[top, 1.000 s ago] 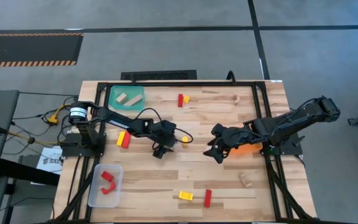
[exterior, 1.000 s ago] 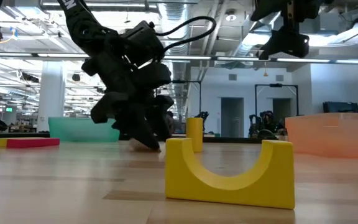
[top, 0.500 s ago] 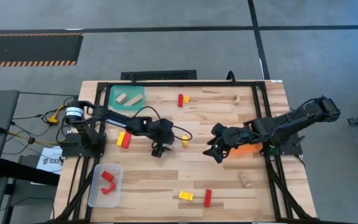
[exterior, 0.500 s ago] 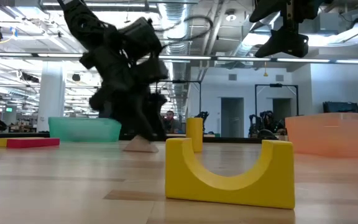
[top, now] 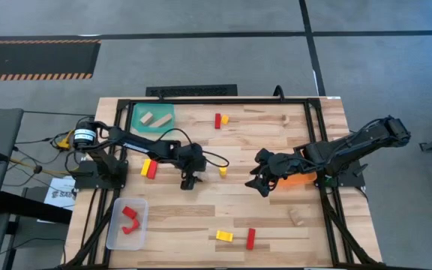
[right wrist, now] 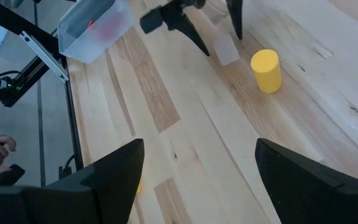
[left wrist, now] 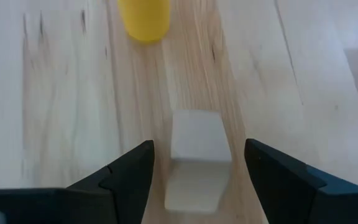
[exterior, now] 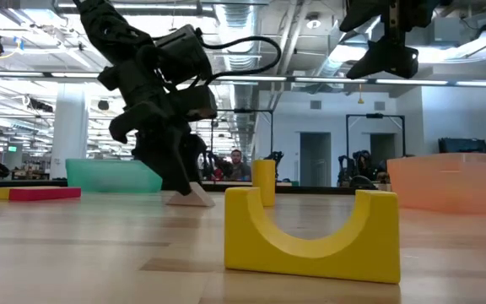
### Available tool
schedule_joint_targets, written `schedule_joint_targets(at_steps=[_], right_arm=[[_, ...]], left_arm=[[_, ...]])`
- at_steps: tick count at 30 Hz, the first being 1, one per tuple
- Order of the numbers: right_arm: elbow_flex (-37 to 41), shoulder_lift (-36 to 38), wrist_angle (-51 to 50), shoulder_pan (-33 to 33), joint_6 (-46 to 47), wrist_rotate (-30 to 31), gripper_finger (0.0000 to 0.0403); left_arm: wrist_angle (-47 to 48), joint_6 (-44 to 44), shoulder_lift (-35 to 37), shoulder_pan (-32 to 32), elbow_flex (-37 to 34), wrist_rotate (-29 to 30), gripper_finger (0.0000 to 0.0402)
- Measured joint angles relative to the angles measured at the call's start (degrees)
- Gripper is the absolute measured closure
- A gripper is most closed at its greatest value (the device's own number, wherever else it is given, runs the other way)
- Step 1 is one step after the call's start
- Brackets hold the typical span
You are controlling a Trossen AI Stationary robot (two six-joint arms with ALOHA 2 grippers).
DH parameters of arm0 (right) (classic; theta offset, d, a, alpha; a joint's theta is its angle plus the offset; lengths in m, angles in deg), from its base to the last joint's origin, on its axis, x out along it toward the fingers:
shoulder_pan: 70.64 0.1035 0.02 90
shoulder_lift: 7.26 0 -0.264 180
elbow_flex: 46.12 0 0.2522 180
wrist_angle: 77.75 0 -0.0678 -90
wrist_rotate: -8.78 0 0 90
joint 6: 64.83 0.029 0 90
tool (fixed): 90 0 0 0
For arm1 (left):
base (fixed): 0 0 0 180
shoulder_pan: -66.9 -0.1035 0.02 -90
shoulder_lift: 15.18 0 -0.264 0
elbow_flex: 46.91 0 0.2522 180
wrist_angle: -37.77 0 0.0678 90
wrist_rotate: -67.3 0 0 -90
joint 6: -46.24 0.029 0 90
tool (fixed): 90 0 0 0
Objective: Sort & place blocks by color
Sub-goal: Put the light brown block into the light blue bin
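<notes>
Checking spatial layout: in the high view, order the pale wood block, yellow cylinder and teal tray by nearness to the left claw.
1. Pale wood block, between the left claw's open fingers.
2. Yellow cylinder, just beyond, toward table centre.
3. Teal tray, far corner on the left arm's side.

Blocks lie scattered over the wooden table: a pale wood block (left wrist: 194, 158) sits flat near the middle, with a yellow cylinder (top: 223, 172) standing upright near it. A red and yellow pair (top: 220, 120) rests toward the far edge, another red and yellow pair (top: 236, 237) near the front edge.
</notes>
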Motion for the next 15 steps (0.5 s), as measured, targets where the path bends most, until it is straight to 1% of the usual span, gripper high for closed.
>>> schedule_joint_targets(at_steps=[15], right_arm=[[0.0,0.0,0.0,0.0,-0.4,0.0,0.0076]], left_arm=[[-1.0,0.0,0.0,0.3,0.0,1.5,0.0164]])
